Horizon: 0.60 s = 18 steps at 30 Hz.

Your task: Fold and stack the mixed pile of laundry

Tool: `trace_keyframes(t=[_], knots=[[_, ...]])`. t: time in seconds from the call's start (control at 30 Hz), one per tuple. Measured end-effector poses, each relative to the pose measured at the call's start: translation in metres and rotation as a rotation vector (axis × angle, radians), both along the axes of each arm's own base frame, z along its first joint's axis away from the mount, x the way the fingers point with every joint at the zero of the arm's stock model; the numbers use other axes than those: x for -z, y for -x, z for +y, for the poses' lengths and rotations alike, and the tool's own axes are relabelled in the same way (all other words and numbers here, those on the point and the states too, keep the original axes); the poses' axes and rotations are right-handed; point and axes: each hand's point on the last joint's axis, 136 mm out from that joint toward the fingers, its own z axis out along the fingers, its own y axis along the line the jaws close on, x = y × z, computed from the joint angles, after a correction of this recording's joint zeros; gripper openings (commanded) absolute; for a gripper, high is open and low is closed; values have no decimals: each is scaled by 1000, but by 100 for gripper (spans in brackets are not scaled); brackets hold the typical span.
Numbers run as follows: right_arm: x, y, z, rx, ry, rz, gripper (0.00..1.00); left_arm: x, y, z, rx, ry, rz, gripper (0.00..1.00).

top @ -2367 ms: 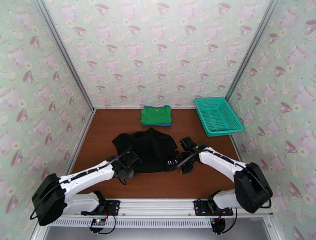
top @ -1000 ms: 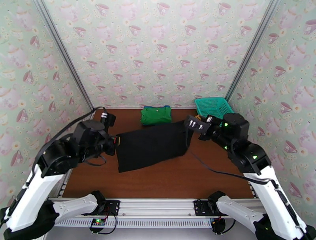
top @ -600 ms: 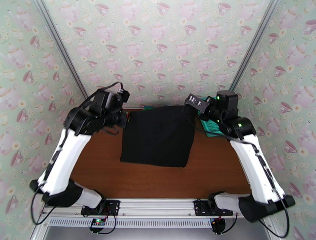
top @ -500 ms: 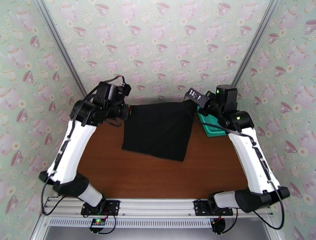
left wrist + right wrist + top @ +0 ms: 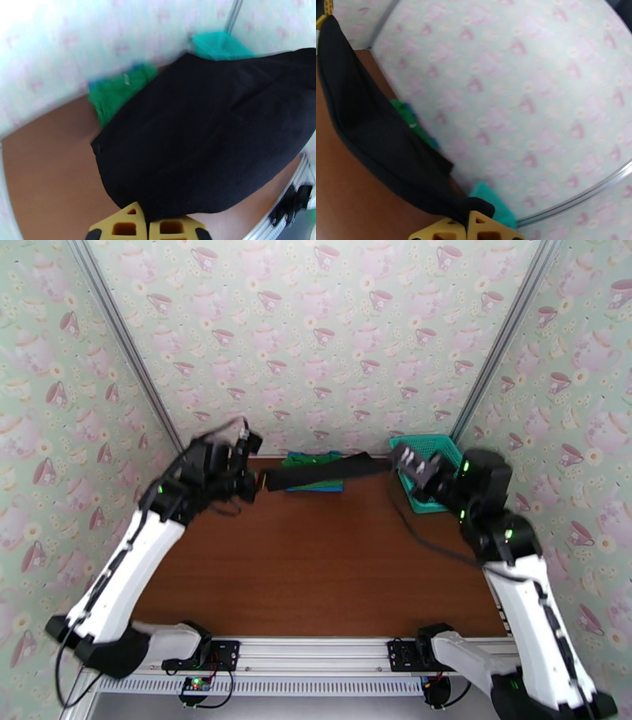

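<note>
- Carrying the black garment (image 5: 324,470) in the air, stretched into a broad sheet between both arms over the far part of the table (image 5: 316,571).
- Pinching one end in the left gripper (image 5: 259,478), jaws clamped on the cloth edge, clearly so from the left wrist.
- Pinching the other end in the right gripper (image 5: 393,463), likewise closed tight on the fabric.
- Hanging directly above the folded green shirt (image 5: 304,458), itself lying on the blue shirt (image 5: 332,489) by the back wall, just beside the teal basket (image 5: 442,447).
- Judging the step in hand: spreading out the last piece, two garments already stacked; too blurred and too edge-on to tell how many layers the black cloth is folded into.
- Calling next, probably, for lowering both ends together and level, laying the cloth flat on the open table in front of the green shirt.
- Watching for the trailing edge dragging across and shifting the pile, or snagging on the basket rim.
</note>
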Motion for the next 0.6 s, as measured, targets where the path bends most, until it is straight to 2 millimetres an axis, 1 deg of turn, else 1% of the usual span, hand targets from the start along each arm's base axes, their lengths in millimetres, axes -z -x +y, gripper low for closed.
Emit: trace_keyframes(t=[0.07, 0.1, 0.13, 0.17, 0.23, 0.27, 0.33, 0.37, 0.5, 0.6], knots=[[57, 25, 15, -58, -52, 116, 0, 57, 21, 2, -9, 25, 80, 0], [81, 37, 22, -84, -72, 168, 0, 83, 29, 2, -15, 34, 120, 0], [107, 50, 29, -109, -92, 230, 0, 115, 41, 3, -26, 43, 180, 0], [128, 61, 35, -125, -109, 282, 0, 144, 52, 3, -39, 48, 239, 0], [156, 78, 42, -149, -134, 361, 0, 186, 73, 4, -66, 51, 338, 0], [163, 84, 43, -151, -147, 384, 0, 201, 82, 4, -86, 61, 380, 0], [165, 88, 43, -143, -171, 400, 0, 210, 91, 3, -123, 102, 417, 0], [162, 89, 43, -141, -182, 395, 0, 208, 92, 1, -136, 127, 418, 0], [151, 84, 40, -113, -190, 381, 0, 185, 83, -3, -210, 253, 379, 0], [148, 70, 39, -69, -167, 385, 0, 179, 77, 0, -270, 267, 378, 0]])
